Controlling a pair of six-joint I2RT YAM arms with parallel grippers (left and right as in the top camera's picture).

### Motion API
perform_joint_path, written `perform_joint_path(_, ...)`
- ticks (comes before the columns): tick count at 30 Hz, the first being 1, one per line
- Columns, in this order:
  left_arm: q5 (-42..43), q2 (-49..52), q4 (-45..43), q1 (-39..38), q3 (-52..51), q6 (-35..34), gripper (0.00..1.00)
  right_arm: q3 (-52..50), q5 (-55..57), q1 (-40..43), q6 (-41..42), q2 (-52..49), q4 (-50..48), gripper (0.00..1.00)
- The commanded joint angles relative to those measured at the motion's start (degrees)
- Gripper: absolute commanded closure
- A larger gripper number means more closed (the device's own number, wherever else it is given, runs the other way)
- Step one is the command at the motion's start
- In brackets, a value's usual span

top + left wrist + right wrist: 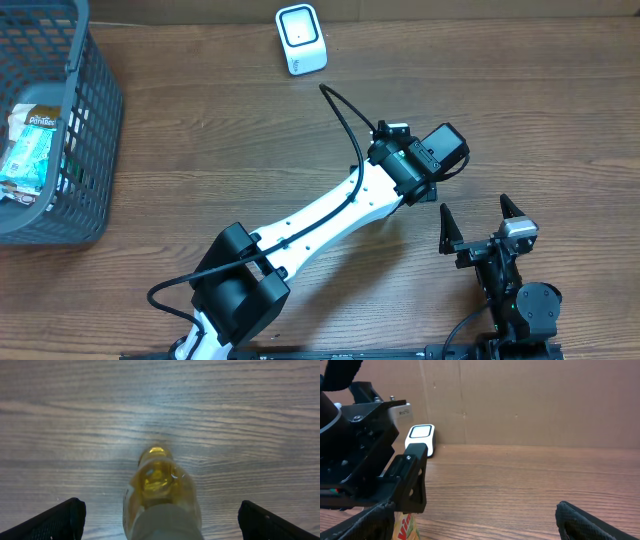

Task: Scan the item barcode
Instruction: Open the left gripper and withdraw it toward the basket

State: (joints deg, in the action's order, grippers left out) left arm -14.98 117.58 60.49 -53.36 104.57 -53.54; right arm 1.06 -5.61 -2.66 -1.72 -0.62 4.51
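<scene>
Left gripper [160, 505] is spread wide, fingers either side of the bottle [159, 482], gripping nothing; right gripper [476, 222] is open, empty; bottle apparently stands upright on the table [250, 420]; probably rigid, smooth, tippable; grasp mid-body, label toward scanner [301, 38].

**Little print that can be read**

In the grey basket [100, 120] at the left edge of the table [200, 130] lies a pale packet [30, 150]. A dark word is printed near its top. It seems to begin with "Pom", but the letters are too small to be sure. The bottle [406, 527] has a yellow label with red letters, cut off by the picture edge and not readable.
</scene>
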Motion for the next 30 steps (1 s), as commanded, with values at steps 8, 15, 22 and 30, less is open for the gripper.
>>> perform_joint_path(8,-0.9,-0.3,5.9,8.1,20.3,15.3,0.00,-0.6,0.0,0.1,-0.3,0.5,-0.2,0.00)
perform_joint_path(15,-2.1,-0.3,12.1,21.1,34.9,22.6,0.00,-0.6,-0.1,0.1,-0.3,0.5,-0.2,0.00)
perform_joint_path(22,-1.1,-0.3,20.3,40.1,51.0,23.3,0.00,-0.6,0.0,0.1,-0.3,0.5,-0.2,0.00)
perform_joint_path(30,6.2,-0.3,28.1,64.3,57.6,22.9,0.00,-0.6,0.0,0.1,-0.3,0.5,-0.2,0.00)
